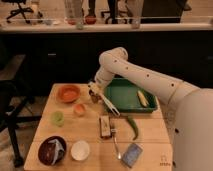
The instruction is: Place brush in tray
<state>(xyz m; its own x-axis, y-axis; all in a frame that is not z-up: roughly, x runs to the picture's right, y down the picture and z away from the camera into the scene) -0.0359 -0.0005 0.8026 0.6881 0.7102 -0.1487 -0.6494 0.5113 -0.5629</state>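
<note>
The brush (107,103) is long, slim and white. It slants from my gripper down to the right, and its lower end is by the front left corner of the tray. My gripper (93,93) is just left of the tray, over the table, and is shut on the brush's upper end. The tray (125,106) is large, green and rectangular, at the table's back right. A yellow item (142,98) lies in its right part. My arm (145,75) reaches in from the right, above the tray's back edge.
An orange bowl (68,93) stands at the back left, with an orange fruit (79,109) and a green cup (57,117) in front of it. A brown block (104,126), fork (116,144), green vegetable (133,128), blue sponge (131,154), white bowl (80,150) and dark bowl (51,150) fill the front.
</note>
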